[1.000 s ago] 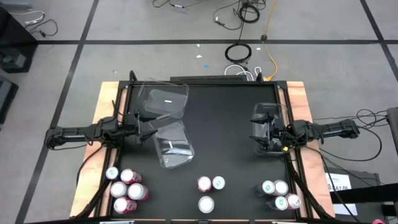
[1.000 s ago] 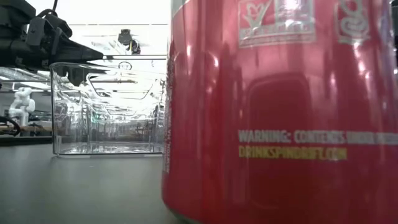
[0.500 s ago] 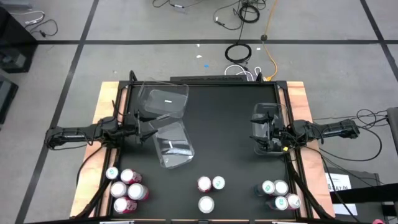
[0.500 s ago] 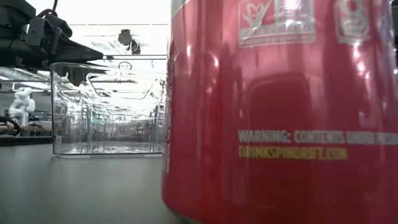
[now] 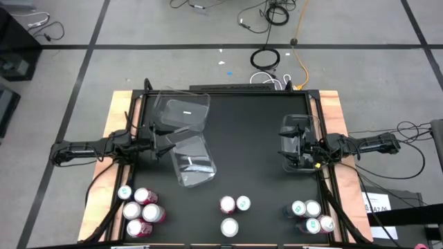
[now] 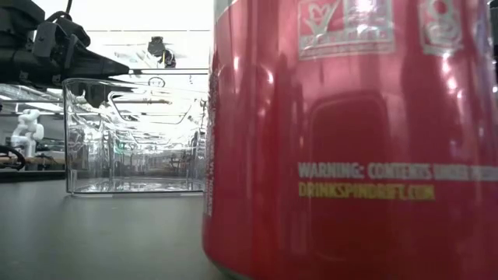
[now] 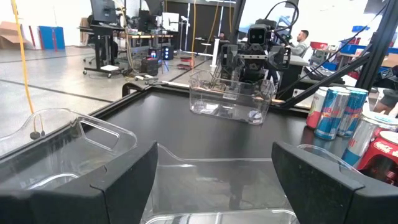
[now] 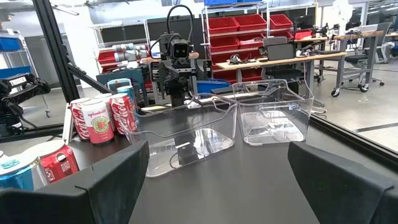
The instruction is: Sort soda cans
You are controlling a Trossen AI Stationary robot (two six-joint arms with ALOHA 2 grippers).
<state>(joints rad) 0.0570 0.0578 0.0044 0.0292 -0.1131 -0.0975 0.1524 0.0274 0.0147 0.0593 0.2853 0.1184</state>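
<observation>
1. Left gripper (image 5: 160,144) sits at the table's left edge, fingers spread wide and empty; its own wrist view shows the two dark fingers (image 7: 118,180) flanking a clear plastic bin (image 5: 192,160) lying just in front of it.
2. Right gripper (image 5: 293,149) waits at the right edge, fingers likewise wide apart with nothing between them, above a similar-sized clear bin (image 5: 291,131).
3. A third clear bin (image 5: 181,112) rests beyond the first, toward the table's far side.
4. All the soda cans stand upright along the near edge in three clusters: a left cluster (image 5: 140,211) of mostly red cans, a middle trio (image 5: 232,211), and a right cluster (image 5: 311,216) with teal-green ones among them.
5. One red can (image 6: 350,140) of the middle trio stands right against the low camera and fills most of its view.
6. The decisive relation: every can lies nearer the table's front than either gripper, so each arm must swing back toward the near edge.
7. By my judgement the left cluster is the left arm's closest target and the right cluster the right arm's; the middle trio lies roughly between them.
8. The cans' long axes are vertical, so a level side approach around the body looks suitable.
9. No sorting appears done yet: the bins look empty.
</observation>
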